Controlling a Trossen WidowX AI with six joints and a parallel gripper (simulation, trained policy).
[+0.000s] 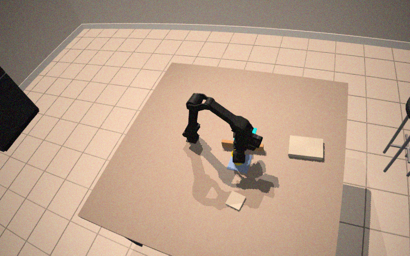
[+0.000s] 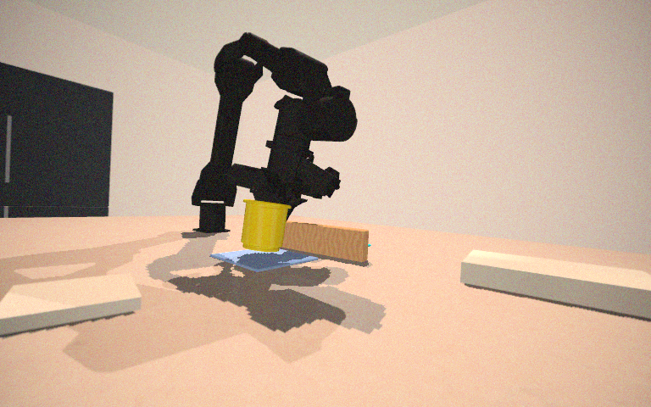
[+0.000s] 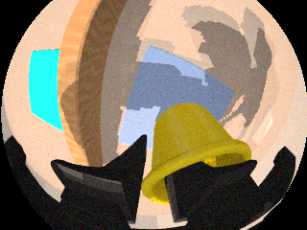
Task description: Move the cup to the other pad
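Note:
The yellow cup [image 1: 238, 164] [image 2: 264, 225] [image 3: 187, 129] is over the blue pad [image 1: 231, 166] [image 2: 303, 259] [image 3: 165, 79], tilted a little. Its base is at or just above the pad; which, I cannot tell. My gripper [image 1: 238, 157] [image 2: 283, 203] [image 3: 153, 139] is shut on the cup's wall at the rim, with one finger inside the cup and one outside. The cyan pad [image 1: 254, 130] [image 3: 45, 88] lies on the other side of the wooden bar, mostly hidden in the top and exterior views. The inside of the cup is mostly hidden and no marbles show.
An upright wooden bar [image 1: 226, 144] [image 2: 336, 242] [image 3: 69, 72] stands between the two pads. A large pale block [image 1: 306, 146] [image 2: 552, 278] lies to the right. A small pale block [image 1: 235, 200] [image 2: 71, 298] lies on the blue pad's side of the bar.

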